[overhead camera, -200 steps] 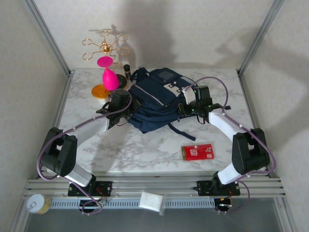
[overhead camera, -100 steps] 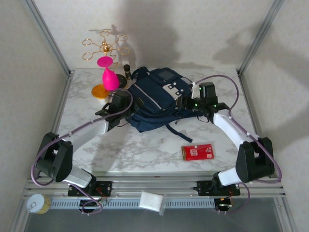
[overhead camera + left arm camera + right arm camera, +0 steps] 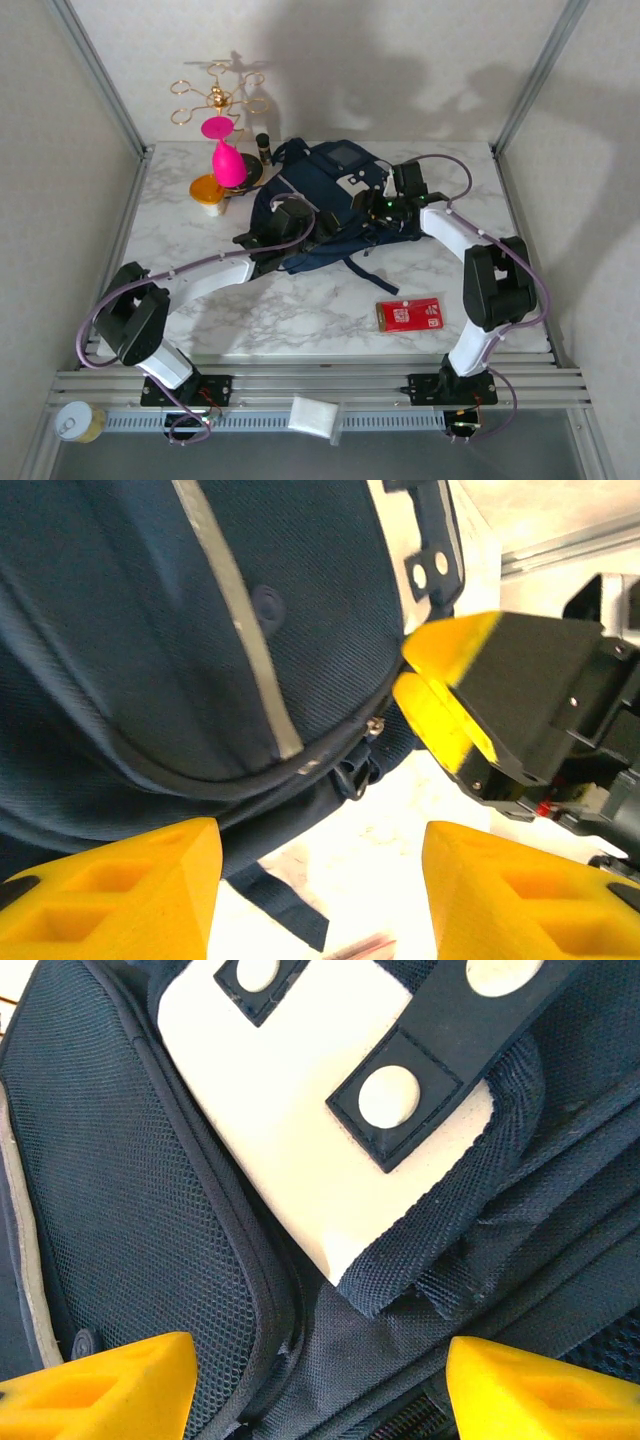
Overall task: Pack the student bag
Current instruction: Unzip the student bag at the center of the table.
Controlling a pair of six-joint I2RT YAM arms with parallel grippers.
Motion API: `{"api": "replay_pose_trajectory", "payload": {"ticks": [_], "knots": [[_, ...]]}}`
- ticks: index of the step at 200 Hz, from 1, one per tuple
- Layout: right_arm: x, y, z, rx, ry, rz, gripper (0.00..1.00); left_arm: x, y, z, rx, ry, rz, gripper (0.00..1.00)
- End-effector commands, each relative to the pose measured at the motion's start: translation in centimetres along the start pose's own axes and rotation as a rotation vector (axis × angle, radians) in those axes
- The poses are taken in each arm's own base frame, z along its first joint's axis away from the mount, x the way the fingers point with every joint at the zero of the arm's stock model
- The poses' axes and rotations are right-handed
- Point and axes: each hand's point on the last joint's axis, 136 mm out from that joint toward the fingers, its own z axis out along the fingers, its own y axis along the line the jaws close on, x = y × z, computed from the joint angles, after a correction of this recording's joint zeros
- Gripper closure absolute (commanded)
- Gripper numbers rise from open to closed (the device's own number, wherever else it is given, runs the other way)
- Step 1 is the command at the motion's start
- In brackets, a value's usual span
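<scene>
Student bag (image 3: pixel 325 190) rear-centre, left end effector (image 3: pixel 318 855) wide at its edge, right end effector (image 3: pixel 320 1365) wide

No text, brand or number can be read anywhere. The red packet (image 3: pixel 409 315) lying on the near right part of the table (image 3: pixel 300 310) carries some white print, but it is too small to make out. The white patch (image 3: pixel 300 1130) on the student bag (image 3: pixel 320 205) bears only plain round dots, not letters.

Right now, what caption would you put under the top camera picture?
Left gripper and right gripper hover over the student bag on the marble table, red packet nearby.
</scene>
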Motion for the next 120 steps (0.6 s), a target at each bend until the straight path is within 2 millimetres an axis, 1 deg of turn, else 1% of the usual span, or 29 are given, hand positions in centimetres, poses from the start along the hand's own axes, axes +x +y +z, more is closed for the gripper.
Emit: {"api": "replay_pose_trajectory", "payload": {"ticks": [1, 28, 34, 46, 56, 73, 92, 100, 111, 120], "knots": [[0.0, 0.4, 0.8, -0.005, 0.035, 0.017, 0.32, -1.0, -1.2, 0.4, 0.019, -0.060, -0.013, 0.44], [0.1, 0.0, 1.3, 0.029, 0.040, 0.011, 0.35, -1.4, -0.7, 0.2, -0.004, -0.092, -0.013, 0.44], [0.0, 0.1, 1.3, 0.023, 0.037, 0.013, 0.36, -1.4, -0.5, 0.2, -0.010, -0.094, -0.012, 0.44], [0.4, 0.9, 1.4, -0.015, 0.050, 0.006, 0.41, -1.4, -0.1, 0.3, -0.031, -0.098, -0.006, 0.44], [0.8, 1.0, 1.6, 0.002, 0.061, 0.004, 0.42, -1.4, 0.1, 0.2, -0.040, -0.101, -0.001, 0.44], [0.9, 2.0, 1.2, -0.015, 0.068, 0.000, 0.45, -1.5, 0.7, 0.2, -0.067, -0.108, 0.006, 0.44], [0.7, 3.2, -0.1, -0.004, 0.016, -0.004, 0.46, -1.6, 1.1, 0.2, -0.082, -0.116, 0.007, 0.45], [0.6, 3.3, -0.6, 0.007, -0.006, 0.008, 0.46, -1.5, 1.2, 0.2, -0.083, -0.116, 0.009, 0.45], [0.5, 3.3, -0.5, 0.000, -0.020, 0.023, 0.47, -1.5, 1.3, 0.3, -0.085, -0.116, 0.008, 0.45], [0.7, 3.0, 0.1, 0.002, -0.010, 0.038, 0.50, -1.5, 1.4, 0.4, -0.089, -0.116, 0.008, 0.45]]}}
